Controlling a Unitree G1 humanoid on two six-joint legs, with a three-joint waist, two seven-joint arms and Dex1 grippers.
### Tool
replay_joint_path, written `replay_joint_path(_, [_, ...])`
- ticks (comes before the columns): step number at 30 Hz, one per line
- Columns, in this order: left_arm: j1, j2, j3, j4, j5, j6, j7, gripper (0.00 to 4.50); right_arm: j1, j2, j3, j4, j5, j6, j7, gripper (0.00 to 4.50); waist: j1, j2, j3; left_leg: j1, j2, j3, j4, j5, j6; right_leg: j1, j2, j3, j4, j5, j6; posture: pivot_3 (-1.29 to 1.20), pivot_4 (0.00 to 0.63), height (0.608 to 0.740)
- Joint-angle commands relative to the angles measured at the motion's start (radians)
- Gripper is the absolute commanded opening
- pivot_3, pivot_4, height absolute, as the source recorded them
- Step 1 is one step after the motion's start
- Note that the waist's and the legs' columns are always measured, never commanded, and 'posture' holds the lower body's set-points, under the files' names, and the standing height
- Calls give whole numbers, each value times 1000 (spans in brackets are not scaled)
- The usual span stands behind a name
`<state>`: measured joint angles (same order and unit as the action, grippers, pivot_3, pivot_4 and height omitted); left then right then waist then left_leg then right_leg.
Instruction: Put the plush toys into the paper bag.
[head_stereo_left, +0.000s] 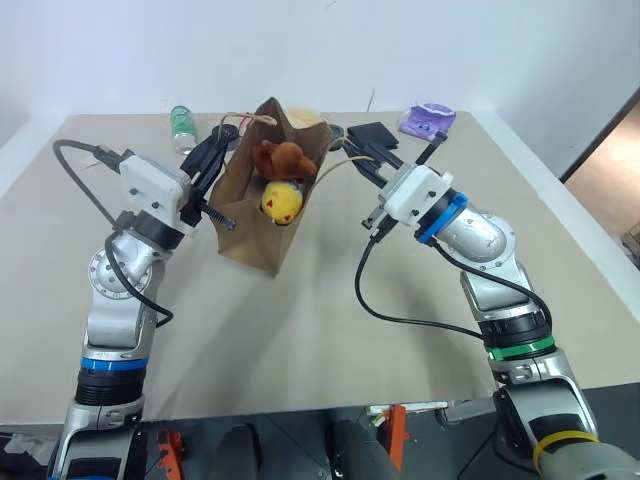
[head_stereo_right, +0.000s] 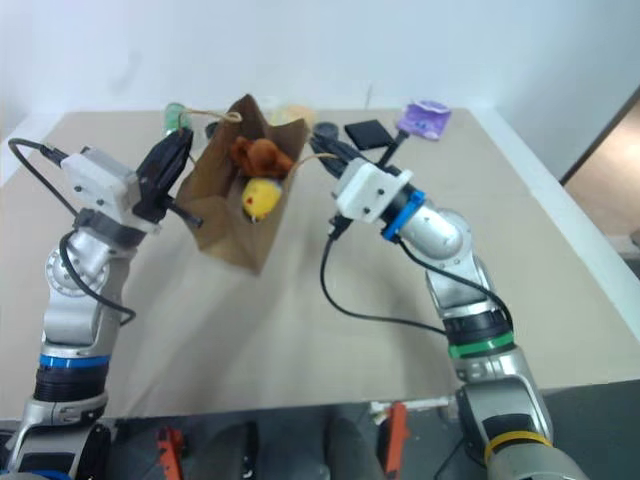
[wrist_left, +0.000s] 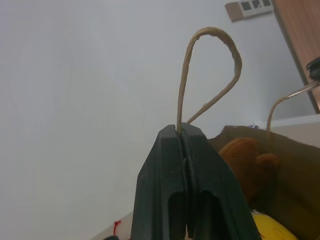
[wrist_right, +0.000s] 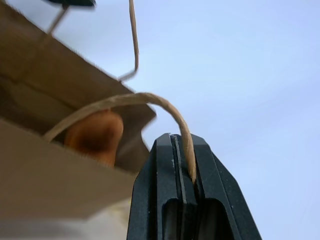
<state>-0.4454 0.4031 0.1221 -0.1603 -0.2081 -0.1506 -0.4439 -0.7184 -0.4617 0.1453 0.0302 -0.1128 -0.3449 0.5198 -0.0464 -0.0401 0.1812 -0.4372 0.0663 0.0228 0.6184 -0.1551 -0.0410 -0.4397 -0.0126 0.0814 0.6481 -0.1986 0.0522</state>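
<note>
The brown paper bag stands open between my two grippers, its mouth facing me. Inside it lie both plush toys: the brown bear on top and the yellow-and-white one below it. On the bag's left side my left gripper is shut on one thin loop handle, pinched at the fingertips. My right gripper is shut on the other handle at the bag's right side. Whether the bag's bottom touches the table I cannot tell.
Along the far edge of the beige table lie a green bottle, a flat black square and a purple-and-white packet. A pale object peeks out behind the bag. The near half of the table is bare.
</note>
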Motion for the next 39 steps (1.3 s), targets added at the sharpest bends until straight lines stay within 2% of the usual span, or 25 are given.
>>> replay_joint_path(1, [16,-7,16,-24,-24,36,14,0,-10,-5,9,-64,27,16,47,75,0,0,0,0,0,0,0,0,0,0,0,0,0,0,0,0,150,740])
replay_joint_path(4, [29,-21,24,-17,-76,112,12,0,8,-23,42,-82,29,42,116,75,0,0,0,0,0,0,0,0,0,0,0,0,0,0,-1,0,150,740])
replay_joint_path(5, [32,-23,27,-18,-85,125,12,0,13,-24,46,-87,33,52,127,713,0,0,0,0,0,0,0,0,0,0,0,0,0,0,-1,0,150,740])
replay_joint_path(6, [35,-25,28,-19,-94,140,10,0,17,-25,49,-89,36,54,138,936,0,0,0,0,0,0,1,0,0,0,0,0,0,0,-1,0,150,740])
replay_joint_path(7, [37,-25,28,-23,-95,143,9,0,19,-24,47,-88,40,53,141,1389,0,0,0,0,0,0,1,0,0,0,0,0,0,0,-1,0,150,740])
replay_joint_path(9, [44,-24,24,-34,-109,163,0,584,23,-17,36,-83,53,55,144,2484,0,0,0,0,0,0,1,0,0,0,0,0,0,1,-1,0,150,740])
replay_joint_path(10, [49,-23,22,-42,-113,169,-4,1044,22,-14,28,-80,60,55,142,3150,0,0,0,1,0,0,1,0,0,0,0,0,0,1,-1,0,150,740])
replay_joint_path(11, [53,-21,21,-51,-125,182,-11,1287,20,-11,16,-78,72,59,140,3429,0,0,0,1,0,0,1,0,0,0,0,0,0,1,-1,0,150,740])
replay_joint_path(13, [58,-17,25,-71,-144,204,-15,2369,18,0,-10,-81,116,91,138,4476,0,0,0,1,0,0,1,0,0,0,0,0,0,1,-1,0,150,740])
replay_joint_path(17, [81,9,83,-156,-278,345,-10,4282,48,15,-73,-121,298,300,169,4500,0,0,0,0,0,0,1,0,0,0,0,0,0,1,-1,0,150,740])
replay_joint_path(19, [101,27,113,-202,-345,417,-7,4408,76,12,-85,-144,387,426,200,4500,0,0,0,0,0,0,1,0,0,0,0,0,0,1,-1,0,150,740])
replay_joint_path(22, [167,66,173,-276,-466,526,-3,4500,117,24,-90,-171,490,584,223,3760,-3,0,0,1,0,0,0,0,0,1,0,0,0,0,-2,0,150,740])
replay_joint_path(25, [242,104,225,-320,-590,626,-14,4500,132,45,-42,-166,498,651,244,2315,-4,0,0,1,0,0,0,0,0,0,0,0,0,0,-2,0,150,740])
replay_joint_path(27, [278,127,241,-337,-648,669,-26,4500,124,67,-21,-157,506,692,253,1163,-5,0,0,1,1,0,1,0,0,0,1,0,1,1,-2,0,150,740])
replay_joint_path(28, [303,144,235,-347,-648,680,-46,4500,116,82,-2,-141,499,700,262,562,-5,0,0,1,1,-1,1,0,0,0,1,-1,1,1,-3,0,150,740])
replay_joint_path(29, [332,158,225,-358,-658,697,-67,4500,105,100,17,-118,491,705,269,160,-4,0,0,2,1,-1,1,0,0,0,1,-1,1,1,-3,0,150,740])
replay_joint_path(34, [396,181,160,-364,-564,664,-104,4500,36,187,79,0,456,675,307,71,-5,0,0,2,1,-1,1,0,0,0,1,-1,1,1,-3,0,150,740])
replay_joint_path(39, [390,162,127,-346,-491,625,-102,4500,-65,286,110,144,413,618,325,71,-4,0,0,1,1,-1,1,0,0,-1,1,-1,1,1,-4,0,150,740])
